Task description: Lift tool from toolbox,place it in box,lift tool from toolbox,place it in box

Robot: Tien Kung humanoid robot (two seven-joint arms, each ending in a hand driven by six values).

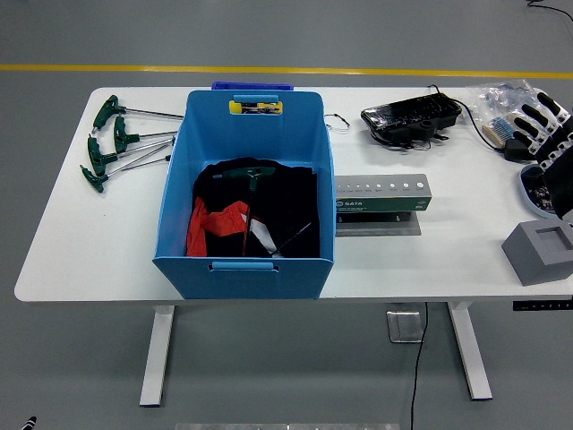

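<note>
Bright, even, from overhead. Soft, faint shadows only, under the desk point(107, 260) and inside the blue box point(175, 215), its dark contents hard to read. No glare. Sharp throughout; slight bowing toward the edges.

Grey floor point(295, 31); yellow line point(358, 71); white table point(81, 242)

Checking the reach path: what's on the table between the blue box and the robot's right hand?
In the head view, the grey tool holder lies between the blue box and the right hand.
</note>
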